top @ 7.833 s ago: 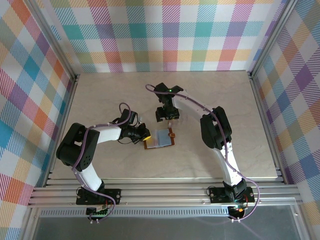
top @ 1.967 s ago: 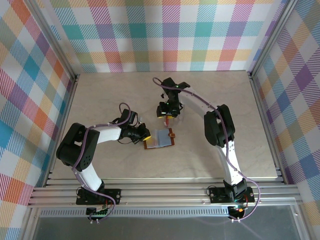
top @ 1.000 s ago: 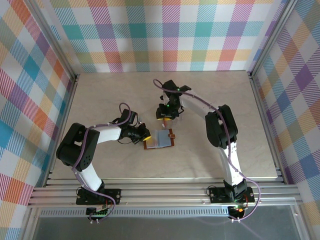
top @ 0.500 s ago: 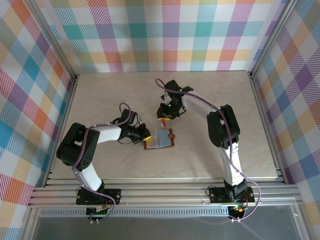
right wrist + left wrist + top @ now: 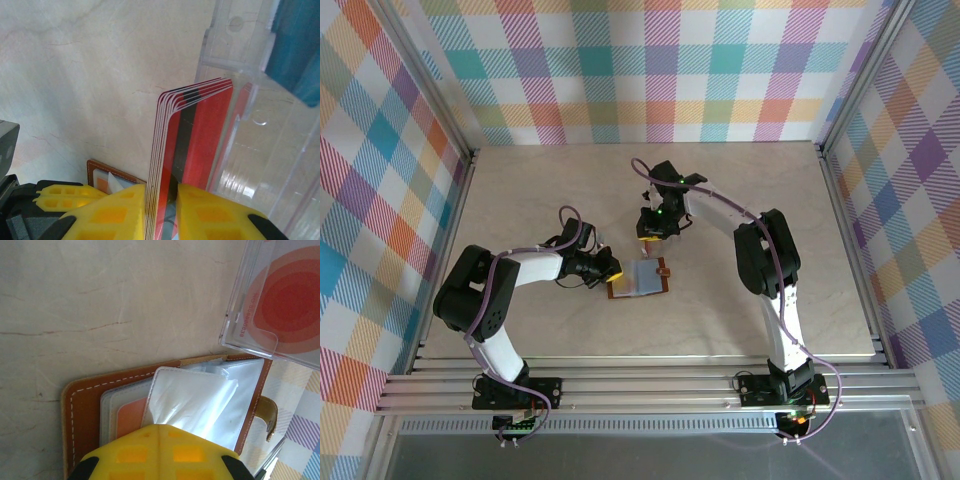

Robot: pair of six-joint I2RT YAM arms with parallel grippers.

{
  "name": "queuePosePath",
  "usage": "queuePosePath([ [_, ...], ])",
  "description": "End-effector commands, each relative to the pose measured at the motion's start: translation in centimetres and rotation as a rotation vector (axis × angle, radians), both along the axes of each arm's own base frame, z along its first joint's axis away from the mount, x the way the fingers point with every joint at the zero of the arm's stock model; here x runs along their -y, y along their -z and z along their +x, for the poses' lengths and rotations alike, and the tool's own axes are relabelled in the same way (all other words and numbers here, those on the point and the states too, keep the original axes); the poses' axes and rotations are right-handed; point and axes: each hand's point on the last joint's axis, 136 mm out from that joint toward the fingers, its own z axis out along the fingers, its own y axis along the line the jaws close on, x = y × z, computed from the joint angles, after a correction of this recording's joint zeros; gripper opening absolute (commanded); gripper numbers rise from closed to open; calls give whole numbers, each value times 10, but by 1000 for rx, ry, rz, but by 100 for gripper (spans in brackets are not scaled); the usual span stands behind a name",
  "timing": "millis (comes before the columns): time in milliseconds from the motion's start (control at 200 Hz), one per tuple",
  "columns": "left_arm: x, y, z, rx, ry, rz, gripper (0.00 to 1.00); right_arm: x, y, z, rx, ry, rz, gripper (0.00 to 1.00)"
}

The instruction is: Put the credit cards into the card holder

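The right claw (image 5: 162, 212) was clamped on a stack of red cards (image 5: 197, 150). The stack stood on edge between the yellow fingers, its long side running straight out from the tips. Just beside the stack sat the clear tray (image 5: 250, 165), with a teal card (image 5: 295, 45) lying in it.

The brown wallet (image 5: 638, 280) lay open on the table, on the near side of the right claw and a little to its left. Its long side ran roughly across the table, and its snap tab (image 5: 268, 412) was on the end toward the right arm. The stack therefore had to come back toward the arm bases and tip down before any card could meet a pocket.

The left claw (image 5: 157, 452) was the nearer one, right at the wallet's left end. It was closed, with its tips at a raised clear pocket (image 5: 190, 400) — whether it pinched that leaf or only pressed on it could not be told. The pocket's loose end pointed toward the tray, so a card would probably slide in from that side.
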Motion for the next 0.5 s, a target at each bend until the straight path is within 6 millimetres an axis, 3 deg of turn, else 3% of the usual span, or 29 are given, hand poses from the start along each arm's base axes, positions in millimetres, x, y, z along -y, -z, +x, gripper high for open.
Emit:
queuePosePath([
  [0,-23,45,-36,-174,-10,135,0,1,-19,-7,10,-5,18,20],
  [495,-23,45,-36,-177,-10,135,0,13,-26,-9,29,16,-39,12],
])
